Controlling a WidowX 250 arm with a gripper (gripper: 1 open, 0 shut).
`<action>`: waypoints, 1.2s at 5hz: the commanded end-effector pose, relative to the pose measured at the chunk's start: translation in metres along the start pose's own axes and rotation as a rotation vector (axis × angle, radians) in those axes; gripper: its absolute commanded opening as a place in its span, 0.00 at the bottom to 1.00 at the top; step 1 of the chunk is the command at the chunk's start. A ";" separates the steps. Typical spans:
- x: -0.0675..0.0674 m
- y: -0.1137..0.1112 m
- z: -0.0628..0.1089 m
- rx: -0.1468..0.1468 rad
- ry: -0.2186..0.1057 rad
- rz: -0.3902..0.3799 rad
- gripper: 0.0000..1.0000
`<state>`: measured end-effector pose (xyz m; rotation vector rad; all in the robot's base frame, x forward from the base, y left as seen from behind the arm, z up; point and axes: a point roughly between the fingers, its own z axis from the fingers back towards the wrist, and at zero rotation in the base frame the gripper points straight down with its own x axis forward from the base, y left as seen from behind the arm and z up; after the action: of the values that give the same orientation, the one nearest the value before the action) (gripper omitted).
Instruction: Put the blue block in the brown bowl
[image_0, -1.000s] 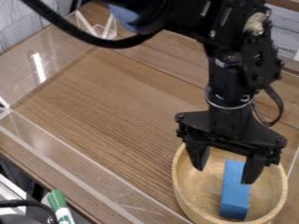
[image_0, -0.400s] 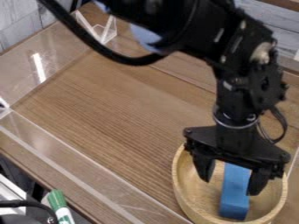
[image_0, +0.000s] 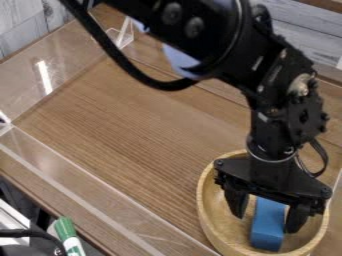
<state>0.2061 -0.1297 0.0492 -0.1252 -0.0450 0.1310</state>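
Camera: open gripper (image_0: 273, 206) straddles blue block (image_0: 269, 226) in brown bowl (image_0: 213, 217)

The scene holds one blue block (image_0: 269, 227), one brown bowl (image_0: 214, 224), one black robot arm (image_0: 274, 110) carrying one gripper (image_0: 270, 208), one wooden table (image_0: 127, 130), and one green-capped marker (image_0: 64, 238).

The black arm reaches down from above, its claw (image_0: 273, 207) pointing straight down (jaws spread wide apart).
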 end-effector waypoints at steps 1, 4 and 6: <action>0.003 -0.006 -0.001 -0.022 -0.022 -0.004 1.00; 0.005 -0.005 -0.005 -0.014 -0.024 0.005 0.00; 0.006 -0.005 0.005 -0.007 -0.029 0.001 0.00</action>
<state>0.2019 -0.1256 0.0402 -0.0933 -0.0165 0.1455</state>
